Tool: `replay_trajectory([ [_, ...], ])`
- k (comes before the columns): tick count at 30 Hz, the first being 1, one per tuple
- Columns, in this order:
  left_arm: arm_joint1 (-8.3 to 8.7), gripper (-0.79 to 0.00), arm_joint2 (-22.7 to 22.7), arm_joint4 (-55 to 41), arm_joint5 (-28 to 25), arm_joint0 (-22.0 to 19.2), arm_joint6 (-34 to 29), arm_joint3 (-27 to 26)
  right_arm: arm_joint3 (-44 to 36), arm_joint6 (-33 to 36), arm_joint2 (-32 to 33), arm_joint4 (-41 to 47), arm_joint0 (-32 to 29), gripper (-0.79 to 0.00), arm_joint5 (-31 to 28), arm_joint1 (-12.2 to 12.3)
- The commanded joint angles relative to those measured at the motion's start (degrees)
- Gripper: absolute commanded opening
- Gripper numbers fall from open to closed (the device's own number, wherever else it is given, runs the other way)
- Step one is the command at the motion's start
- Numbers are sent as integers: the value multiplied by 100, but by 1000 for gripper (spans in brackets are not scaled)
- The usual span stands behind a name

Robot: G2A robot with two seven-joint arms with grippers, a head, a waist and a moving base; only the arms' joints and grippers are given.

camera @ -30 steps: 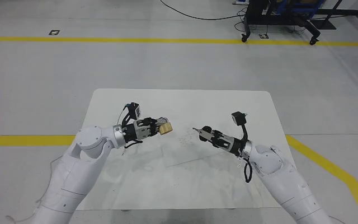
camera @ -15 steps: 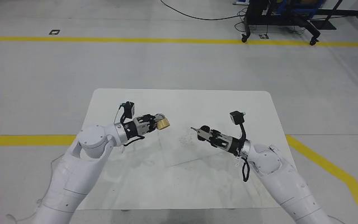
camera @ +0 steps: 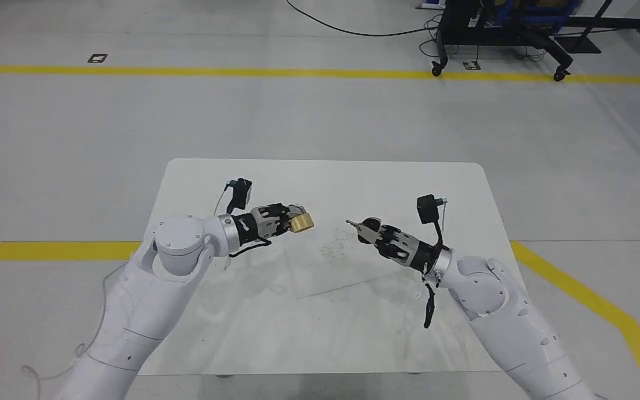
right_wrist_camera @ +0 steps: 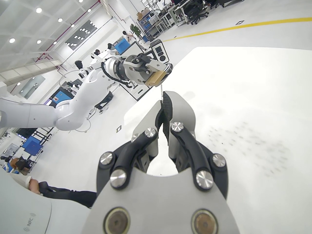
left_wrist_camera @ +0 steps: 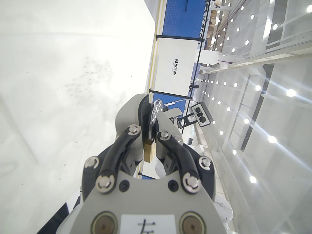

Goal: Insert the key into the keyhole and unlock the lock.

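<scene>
The left end effector point(camera: 286, 219) clamps the lock point(camera: 299, 222), the right end effector point(camera: 365, 231) pinches the key point(camera: 351, 225); any slight tilt could make it miss the keyhole.

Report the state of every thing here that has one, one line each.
lock, held in the air, key not yet in it.
key, clamped, tip aimed at the lock, apart from it.
left gripper, shut on the lock.
right gripper, shut on the key.
</scene>
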Motion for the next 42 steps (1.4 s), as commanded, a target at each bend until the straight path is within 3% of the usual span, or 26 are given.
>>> replay_trajectory([
  [1,-2,-785,3,-20,3,17,16,5,0,0,0,-1,0,-785,0,0],
  [3,-20,-785,-4,-273,151,85,50,39,-91,-58,-33,-156,18,-785,-55,-9],
  [6,-47,-785,-64,-839,784,71,53,281,-455,-344,-51,-1149,51,-785,-16,-22],
  [10,-76,-785,-32,-1116,1426,-47,165,425,-1364,-686,60,-3150,-128,-785,148,12],
  [16,-102,-785,102,-1147,1866,-193,245,596,-2652,-827,-132,-6573,-661,-785,1144,60],
  [21,-135,-785,176,-1232,1900,-246,362,657,-3023,-430,-673,-8438,-791,-785,2105,13],
  [31,-188,-785,253,-1581,2008,-412,198,927,-2901,426,-1690,-9681,-271,-785,2226,-195],
  [40,-211,-785,323,-1621,1876,-494,141,1044,-2896,447,-1707,-9675,-254,-785,2238,-203],
  [42,-218,-785,355,-1605,1862,-519,135,1063,-2836,597,-1774,-10077,-259,-785,2191,-200],
])
